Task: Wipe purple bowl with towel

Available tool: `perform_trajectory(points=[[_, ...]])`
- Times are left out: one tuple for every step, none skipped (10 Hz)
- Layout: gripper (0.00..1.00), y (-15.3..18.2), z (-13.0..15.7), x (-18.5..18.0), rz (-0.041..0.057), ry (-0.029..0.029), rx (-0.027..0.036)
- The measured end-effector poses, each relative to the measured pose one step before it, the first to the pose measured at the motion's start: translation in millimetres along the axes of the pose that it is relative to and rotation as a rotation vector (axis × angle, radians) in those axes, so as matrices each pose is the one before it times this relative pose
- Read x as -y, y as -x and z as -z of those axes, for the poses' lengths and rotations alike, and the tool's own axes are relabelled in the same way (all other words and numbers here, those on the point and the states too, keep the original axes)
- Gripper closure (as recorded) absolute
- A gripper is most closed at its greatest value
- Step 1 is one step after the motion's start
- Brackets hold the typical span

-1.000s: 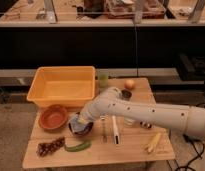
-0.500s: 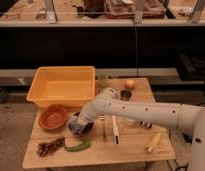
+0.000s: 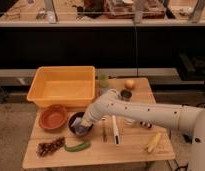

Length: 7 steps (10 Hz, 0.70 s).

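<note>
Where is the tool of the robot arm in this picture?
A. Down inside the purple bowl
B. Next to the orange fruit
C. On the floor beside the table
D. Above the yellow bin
A: the tool sits down inside the purple bowl, which stands just right of the reddish-brown bowl near the front of the table.

No text, label, brand, number or sign can be read on any item in view. The gripper [image 3: 84, 123] is seen at the end of the white arm, lowered into the dark purple round bowl [image 3: 72, 119], which is set on the light wooden table [image 3: 127, 151]; no marking can be read on the arm, bowl or table.
</note>
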Motion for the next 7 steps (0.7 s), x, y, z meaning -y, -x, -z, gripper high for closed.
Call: perform_trajectory(points=[[1.00, -6.27, 2.16, 6.49, -0.00804, -0.00859, -0.00985], [1.00, -4.48, 2.76, 10.96, -0.00763, -0.01330, -0.00438], [1.00, -3.02, 2.24, 7.25, -0.00273, -0.00576, 0.00233], [1.00, -1.03, 4.18, 5.52, -0.00047, -0.00483, 0.00999], [1.00, 4.89, 1.02, 1.41, 0.00595, -0.00232, 0.00971], [1.00, 8.80, -2.70, -0.97, 0.01309, -0.00098, 0.00823], [1.00, 10.10, -4.05, -1.10, 0.00669, -0.00214, 0.00526]])
